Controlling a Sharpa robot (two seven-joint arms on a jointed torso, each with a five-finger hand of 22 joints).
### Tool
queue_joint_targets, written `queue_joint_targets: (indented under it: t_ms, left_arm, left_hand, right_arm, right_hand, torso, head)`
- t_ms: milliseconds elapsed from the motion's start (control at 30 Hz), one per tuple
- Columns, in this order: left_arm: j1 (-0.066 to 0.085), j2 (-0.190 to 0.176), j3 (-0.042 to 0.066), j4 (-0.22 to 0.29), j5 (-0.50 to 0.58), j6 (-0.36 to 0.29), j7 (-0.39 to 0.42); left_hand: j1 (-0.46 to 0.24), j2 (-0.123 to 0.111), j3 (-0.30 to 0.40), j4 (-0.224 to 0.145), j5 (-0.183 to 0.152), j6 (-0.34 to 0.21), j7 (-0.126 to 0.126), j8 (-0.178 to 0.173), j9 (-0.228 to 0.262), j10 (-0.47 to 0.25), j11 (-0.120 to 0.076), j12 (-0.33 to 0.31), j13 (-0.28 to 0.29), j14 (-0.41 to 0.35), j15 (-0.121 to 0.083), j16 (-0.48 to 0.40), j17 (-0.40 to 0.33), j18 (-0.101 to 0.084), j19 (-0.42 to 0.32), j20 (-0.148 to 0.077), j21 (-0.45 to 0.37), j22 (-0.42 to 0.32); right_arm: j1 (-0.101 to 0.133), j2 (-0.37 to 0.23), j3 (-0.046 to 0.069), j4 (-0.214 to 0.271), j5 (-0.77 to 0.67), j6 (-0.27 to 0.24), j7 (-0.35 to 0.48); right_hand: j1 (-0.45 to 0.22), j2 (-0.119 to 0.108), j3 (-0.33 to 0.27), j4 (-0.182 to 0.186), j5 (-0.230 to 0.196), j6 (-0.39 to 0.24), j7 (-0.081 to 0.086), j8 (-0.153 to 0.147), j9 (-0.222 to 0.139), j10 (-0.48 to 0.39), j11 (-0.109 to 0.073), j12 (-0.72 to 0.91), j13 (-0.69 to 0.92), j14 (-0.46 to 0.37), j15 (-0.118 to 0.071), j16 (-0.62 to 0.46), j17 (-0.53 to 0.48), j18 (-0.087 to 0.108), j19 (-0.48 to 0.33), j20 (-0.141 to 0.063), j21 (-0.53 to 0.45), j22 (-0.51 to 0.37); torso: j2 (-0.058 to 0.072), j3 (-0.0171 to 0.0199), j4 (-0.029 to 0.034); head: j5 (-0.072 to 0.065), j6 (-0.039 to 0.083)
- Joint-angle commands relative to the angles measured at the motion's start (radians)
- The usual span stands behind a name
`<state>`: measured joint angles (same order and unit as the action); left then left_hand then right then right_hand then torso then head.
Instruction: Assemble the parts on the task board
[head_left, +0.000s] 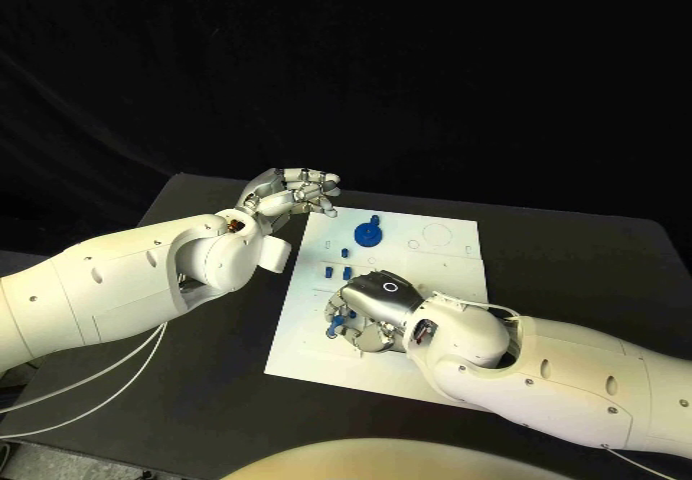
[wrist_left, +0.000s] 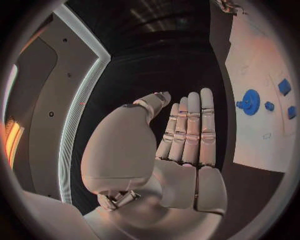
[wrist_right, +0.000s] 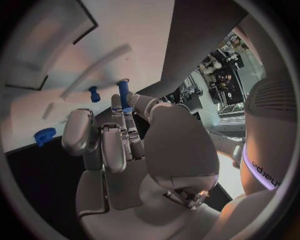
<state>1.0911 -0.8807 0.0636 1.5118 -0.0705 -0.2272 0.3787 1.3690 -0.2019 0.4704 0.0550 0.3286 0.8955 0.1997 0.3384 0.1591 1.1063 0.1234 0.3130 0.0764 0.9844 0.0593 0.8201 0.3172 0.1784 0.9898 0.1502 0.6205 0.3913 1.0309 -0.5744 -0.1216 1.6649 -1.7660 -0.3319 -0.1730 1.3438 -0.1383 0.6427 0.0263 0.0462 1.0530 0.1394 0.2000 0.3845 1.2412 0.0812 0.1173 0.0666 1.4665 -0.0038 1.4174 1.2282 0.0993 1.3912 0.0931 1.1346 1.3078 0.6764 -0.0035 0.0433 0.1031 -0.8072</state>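
Centrally on the black table (head_left: 202, 400) lies the white task board (head_left: 433, 260), and several small blue parts sit on it. A blue gear-shaped part (head_left: 369, 234) lies flat near the board's far edge, and a few small blue blocks (head_left: 338, 271) lie in a cluster just nearer the robot, between the gear and the right hand.

Over the near-left portion of the board, the right hand (head_left: 368, 315) is lowered palm-down, its fingers curled toward the surface. In the right wrist view a blue peg (wrist_right: 124, 95) stands up between the thumb and fingertips (wrist_right: 116, 102), held there by the pinch. Beside it on the board stands a shorter blue peg (wrist_right: 94, 93), apart from the fingers, and a small blue toothed piece (wrist_right: 44, 136) lies near the board's edge.

Off the board's far-left corner, the left hand (head_left: 296, 195) hovers above the table and touches none of the parts. The left wrist view shows its fingers (wrist_left: 190, 130) extended straight and lying side by side, the thumb set a little apart, with nothing in the palm. From that view the gear (wrist_left: 250, 102) and blocks (wrist_left: 284, 86) appear well apart from the hand.
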Motion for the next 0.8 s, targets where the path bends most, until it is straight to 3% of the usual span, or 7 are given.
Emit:
queue_joint_targets:
  t_ms: [33,533,667,700,800]
  left_arm:
    - [0.001,0.001,0.001,0.003,0.005,0.016,0.005]
    - [0.001,0.000,0.001,0.003,0.005,0.015,0.004]
    - [0.001,0.000,0.001,0.004,0.005,0.015,0.004]
    - [0.001,0.000,0.001,0.004,0.005,0.015,0.003]
    - [0.001,0.000,0.001,0.003,0.005,0.015,0.003]
  left_hand:
    - [0.003,0.004,-0.002,-0.002,0.003,-0.001,0.005,-0.004,-0.001,-0.001,0.004,-0.004,0.001,0.000,0.002,-0.003,-0.002,0.003,0.007,-0.001,-0.007,-0.002]
    - [0.002,0.005,-0.003,-0.001,0.003,-0.001,0.005,-0.004,-0.001,-0.001,0.005,-0.005,0.002,0.000,0.002,-0.003,-0.002,0.003,0.007,-0.001,-0.007,-0.002]
    - [0.002,0.005,-0.003,-0.001,0.003,-0.001,0.005,-0.004,-0.001,-0.001,0.005,-0.005,0.002,0.000,0.002,-0.003,-0.002,0.003,0.007,-0.001,-0.007,-0.002]
    - [0.002,0.005,-0.003,-0.001,0.003,-0.001,0.005,-0.004,-0.001,-0.001,0.005,-0.005,0.002,0.000,0.002,-0.003,-0.002,0.003,0.007,-0.001,-0.007,-0.002]
    - [0.002,0.005,-0.003,-0.001,0.003,-0.001,0.005,-0.004,-0.001,-0.001,0.005,-0.005,0.002,0.000,0.002,-0.003,-0.002,0.003,0.007,-0.001,-0.007,-0.002]
  right_arm:
    - [-0.004,0.006,-0.005,-0.008,-0.034,0.038,-0.030]
    - [-0.008,0.018,-0.013,-0.005,-0.039,0.047,-0.025]
    - [-0.008,0.019,-0.014,-0.006,-0.028,0.039,-0.014]
    - [-0.008,0.020,-0.014,-0.006,-0.025,0.036,-0.011]
    - [-0.008,0.020,-0.015,-0.005,-0.018,0.021,-0.002]
  right_hand:
    - [0.009,0.004,0.001,-0.006,0.003,0.005,0.004,0.002,0.003,0.007,-0.009,-0.004,0.001,0.036,-0.003,0.002,-0.002,-0.010,0.004,0.001,-0.002,0.047]
    - [-0.001,-0.003,-0.003,-0.008,0.003,0.001,0.004,0.002,0.005,0.007,-0.008,-0.008,0.001,0.036,-0.002,0.001,-0.003,-0.009,0.002,0.002,-0.006,0.047]
    - [-0.049,-0.043,-0.022,0.005,0.009,-0.056,0.026,-0.031,-0.008,-0.035,0.011,-0.039,-0.002,0.035,0.014,0.002,-0.005,-0.008,-0.004,0.011,-0.021,0.042]
    - [-0.073,-0.066,-0.037,0.012,0.014,-0.088,0.038,-0.050,-0.016,-0.058,0.023,-0.050,-0.003,0.034,0.023,0.001,-0.008,-0.008,-0.007,0.018,-0.028,0.039]
    - [-0.093,-0.091,-0.059,0.017,0.013,-0.130,0.033,-0.076,-0.027,-0.088,0.026,-0.054,-0.003,0.032,0.027,-0.002,-0.015,-0.004,-0.014,0.025,-0.046,0.032]
  torso:
    - [0.001,0.0002,0.0009]
    - [0.000,-0.0003,-0.0003]
    - [0.000,-0.0002,-0.0008]
    - [0.000,-0.0001,-0.0007]
    - [-0.001,-0.0002,-0.0003]
  head:
    - [-0.001,-0.002]
    - [0.000,-0.005]
    - [0.001,-0.004]
    - [0.001,-0.004]
    - [0.000,-0.002]
